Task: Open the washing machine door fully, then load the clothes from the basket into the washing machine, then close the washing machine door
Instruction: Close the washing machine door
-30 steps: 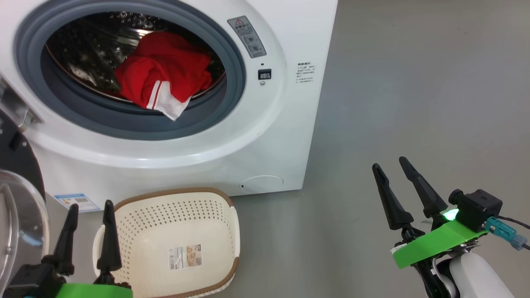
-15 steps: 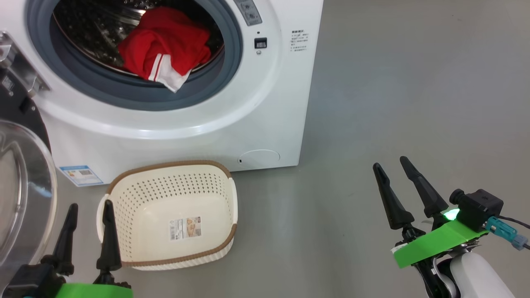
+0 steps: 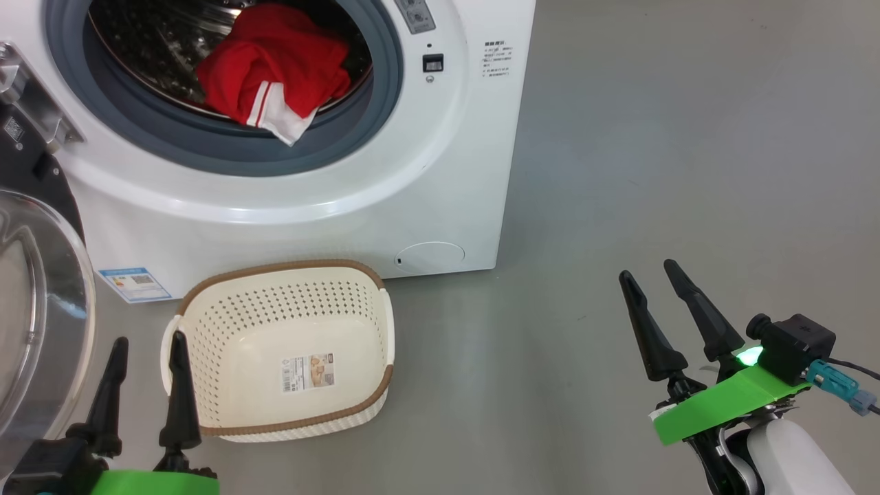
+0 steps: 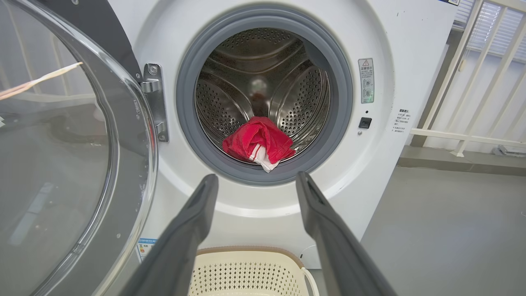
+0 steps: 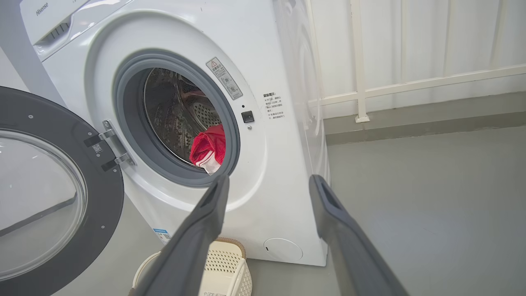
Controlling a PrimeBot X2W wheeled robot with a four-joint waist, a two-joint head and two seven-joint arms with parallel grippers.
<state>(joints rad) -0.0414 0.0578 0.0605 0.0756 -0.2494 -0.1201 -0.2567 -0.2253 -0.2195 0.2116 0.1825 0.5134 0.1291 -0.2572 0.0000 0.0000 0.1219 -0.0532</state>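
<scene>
Since the clothes (image 3: 275,65) lie inside the washing machine (image 3: 447,179) at upper left, closing falls to my left gripper (image 3: 150,338), spread wide and empty, just beside the washing machine door (image 3: 41,316) at the left edge; right gripper (image 3: 647,269), also wide, empty, well apart.

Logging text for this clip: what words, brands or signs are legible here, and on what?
"Hisense": on the top panel of the washing machine, right wrist view.
Warning sticker by the drum opening: red triangle sign, words too small.
Printed notice on the front: too small.
Blue sticker low on the front: too small.
Label in the basket: blurred.
</scene>
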